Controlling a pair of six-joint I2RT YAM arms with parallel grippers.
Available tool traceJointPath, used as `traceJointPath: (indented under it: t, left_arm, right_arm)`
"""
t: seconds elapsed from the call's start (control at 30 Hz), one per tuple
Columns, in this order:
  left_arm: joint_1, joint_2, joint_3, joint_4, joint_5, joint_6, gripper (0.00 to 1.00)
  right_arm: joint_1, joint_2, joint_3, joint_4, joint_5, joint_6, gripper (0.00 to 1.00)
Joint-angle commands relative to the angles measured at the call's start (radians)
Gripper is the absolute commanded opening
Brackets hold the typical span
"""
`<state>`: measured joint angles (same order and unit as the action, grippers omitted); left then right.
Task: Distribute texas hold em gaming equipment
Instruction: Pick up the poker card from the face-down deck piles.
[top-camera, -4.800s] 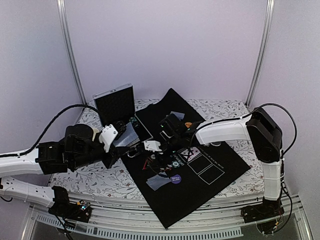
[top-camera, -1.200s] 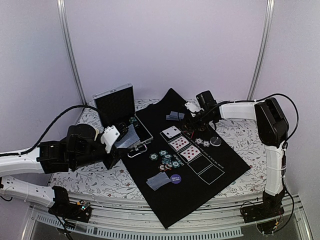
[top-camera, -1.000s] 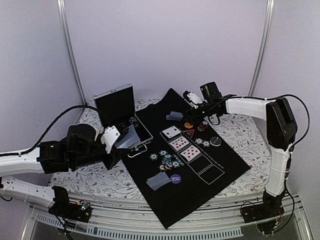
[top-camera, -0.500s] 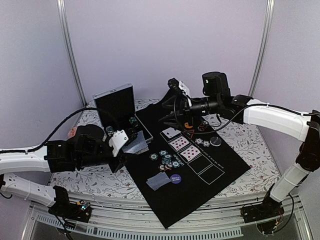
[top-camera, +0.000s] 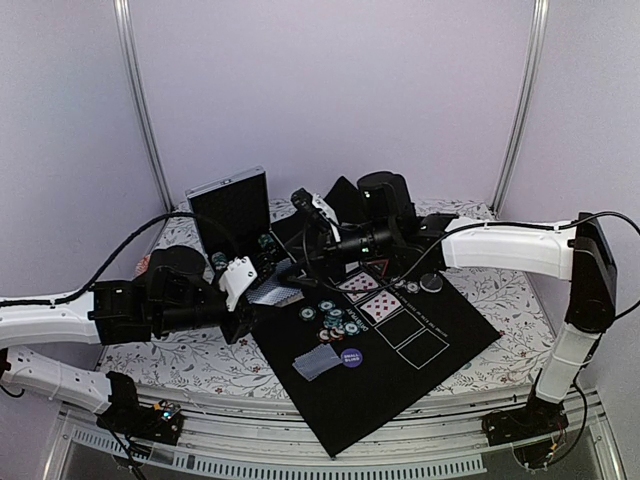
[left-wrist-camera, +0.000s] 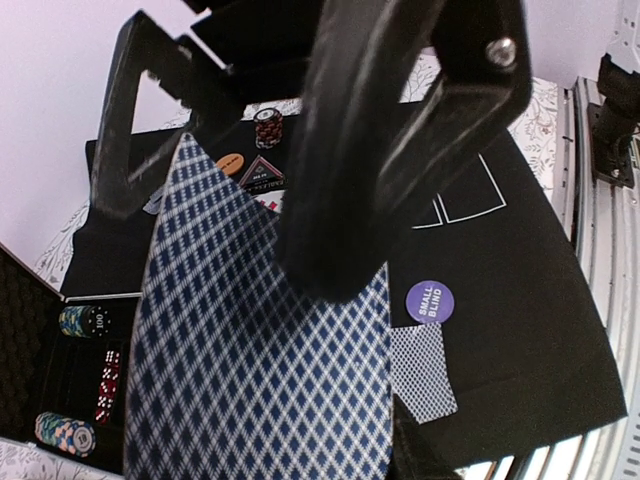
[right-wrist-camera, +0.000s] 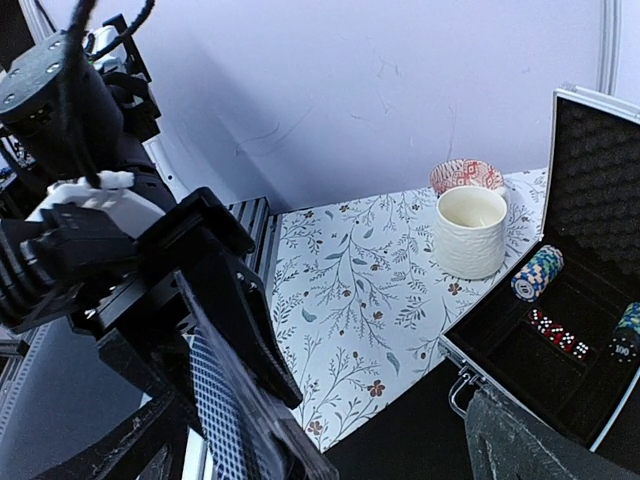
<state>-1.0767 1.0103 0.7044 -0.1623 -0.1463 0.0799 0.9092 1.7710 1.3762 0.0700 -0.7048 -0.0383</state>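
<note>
My left gripper (top-camera: 258, 290) is shut on a deck of blue-checked playing cards (left-wrist-camera: 250, 340), held up over the mat's left edge. My right gripper (top-camera: 292, 240) stands open right at that deck, and its black fingers (left-wrist-camera: 400, 130) straddle the deck's top edge. From the right wrist, the cards (right-wrist-camera: 215, 420) show at a slant in the left gripper. On the black mat (top-camera: 400, 400) lie teal and red chips (top-camera: 335, 320), face-up cards (top-camera: 360, 285), a face-down card (left-wrist-camera: 425, 372), a purple button (left-wrist-camera: 430, 301), an orange button (left-wrist-camera: 231, 161) and a red-edged triangle (left-wrist-camera: 262, 176).
The open silver case (top-camera: 230, 205) stands at the back left with chip stacks (left-wrist-camera: 82, 321) and red dice (left-wrist-camera: 105, 385) inside. A white cup (right-wrist-camera: 472, 232) and a red patterned bowl (right-wrist-camera: 466, 175) sit on the floral cloth left of the case.
My right arm swung left from the mat's far right side to the deck, and its jaws opened wider. The left gripper lifted the cards slightly toward it.
</note>
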Motion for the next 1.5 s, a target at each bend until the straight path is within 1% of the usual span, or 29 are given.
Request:
traceJointPath:
  t: [0.0,0.1,0.27,0.37,0.53,0.6,0.73,0.97,1.13,1.3,1.33,1.37,1.47]
  left_arm:
    - [0.005,-0.014,0.034,0.040,0.005,0.017,0.35]
    - [0.005,-0.020,0.032,0.040,0.003,0.018,0.35]
    - [0.005,-0.036,0.022,0.041,-0.003,0.021,0.35]
    - [0.005,-0.041,0.016,0.044,-0.006,0.021,0.35]
    - [0.006,-0.047,0.013,0.046,-0.011,0.023,0.35]
    - [0.005,-0.047,0.012,0.044,-0.012,0.022,0.35]
    - [0.004,-0.052,0.009,0.042,-0.017,0.021,0.35]
    - [0.005,-0.059,0.005,0.039,-0.022,0.019,0.35]
    - [0.005,-0.059,0.006,0.034,-0.025,0.018,0.35]
    - [0.005,-0.064,0.006,0.032,-0.026,0.016,0.35]
    - [0.005,-0.064,0.005,0.031,-0.027,0.017,0.35]
    - [0.004,-0.065,0.005,0.032,-0.028,0.017,0.35]
    - [0.005,-0.068,0.004,0.030,-0.028,0.014,0.35]
  right_arm:
    - [0.020,0.062,0.065,-0.005,0.018,0.092,0.97]
    - [0.020,0.071,0.074,-0.037,0.039,0.089,0.93]
    - [0.020,0.040,0.061,-0.081,0.080,0.050,0.87]
    - [0.020,0.026,0.063,-0.106,0.102,0.013,0.78]
    - [0.019,0.012,0.068,-0.128,0.094,-0.006,0.56]
    - [0.020,0.004,0.070,-0.136,0.092,-0.011,0.50]
    - [0.020,-0.008,0.072,-0.156,0.094,-0.021,0.44]
    - [0.020,-0.024,0.078,-0.214,0.119,-0.050,0.40]
    - [0.020,-0.036,0.081,-0.239,0.125,-0.062,0.33]
    - [0.020,-0.043,0.090,-0.273,0.133,-0.074,0.18]
    - [0.020,-0.044,0.093,-0.281,0.135,-0.075,0.12]
    - [0.020,-0.044,0.097,-0.291,0.138,-0.076,0.08]
    - [0.019,-0.049,0.104,-0.318,0.156,-0.082,0.03]
